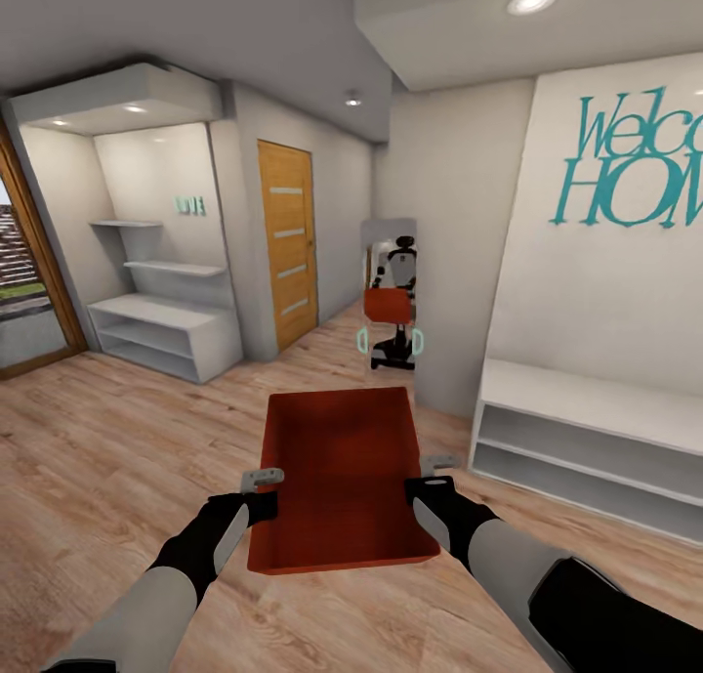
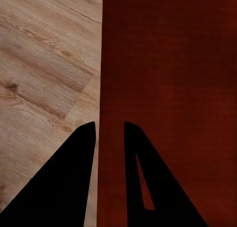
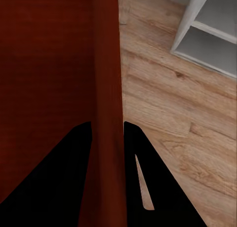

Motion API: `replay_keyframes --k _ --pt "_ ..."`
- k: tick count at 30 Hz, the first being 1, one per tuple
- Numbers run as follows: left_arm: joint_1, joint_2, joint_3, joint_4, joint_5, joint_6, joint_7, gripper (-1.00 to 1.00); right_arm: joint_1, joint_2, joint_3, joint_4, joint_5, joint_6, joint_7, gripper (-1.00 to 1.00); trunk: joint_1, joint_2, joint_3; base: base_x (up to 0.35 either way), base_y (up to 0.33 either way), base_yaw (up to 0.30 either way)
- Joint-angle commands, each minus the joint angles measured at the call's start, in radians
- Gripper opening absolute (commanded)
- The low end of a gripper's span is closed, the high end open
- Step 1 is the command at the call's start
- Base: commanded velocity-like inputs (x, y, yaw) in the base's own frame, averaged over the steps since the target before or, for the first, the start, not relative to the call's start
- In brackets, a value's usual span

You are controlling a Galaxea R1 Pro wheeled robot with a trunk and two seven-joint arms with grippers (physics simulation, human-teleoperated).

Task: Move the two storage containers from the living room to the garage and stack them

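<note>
Container (image 1: 339, 478) edges pinched by left gripper (image 1: 262, 479), right gripper (image 1: 438, 464)

Wood-plank floor (image 1: 117, 458), white shelving (image 1: 161, 336), wooden door (image 1: 288, 243).

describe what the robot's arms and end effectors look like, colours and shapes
In the head view both arms have pale grey forearm shells that turn to black at the wrists. The left end effector and right end effector end in small light grey metal fingers with angled tips. In the wrist views the fingers appear as flat black tapering wedges, one with a narrow slot cut through it. No cables or markings are visible.
</note>
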Motion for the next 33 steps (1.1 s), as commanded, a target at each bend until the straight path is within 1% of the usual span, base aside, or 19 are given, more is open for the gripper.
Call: replay_keyframes --k 1,14,33 --pt "0.000 0.000 0.013 0.001 -0.016 0.007 0.051 -1.00 0.000 -0.001 0.006 -0.008 0.005 0.002 0.000 -1.00 0.001 -0.001 0.000 0.326 0.000 0.087" --pt "0.000 0.000 0.013 0.001 -0.016 0.007 0.051 -1.00 0.000 -0.002 0.005 -0.007 0.005 0.003 0.000 -1.00 0.001 -0.001 -0.001 0.326 0.000 0.028" --pt "0.000 0.000 0.013 0.001 -0.016 0.007 0.051 -1.00 0.000 -0.002 0.006 -0.007 0.005 0.002 0.000 -1.00 0.001 -0.001 -0.001 0.326 0.000 0.258"
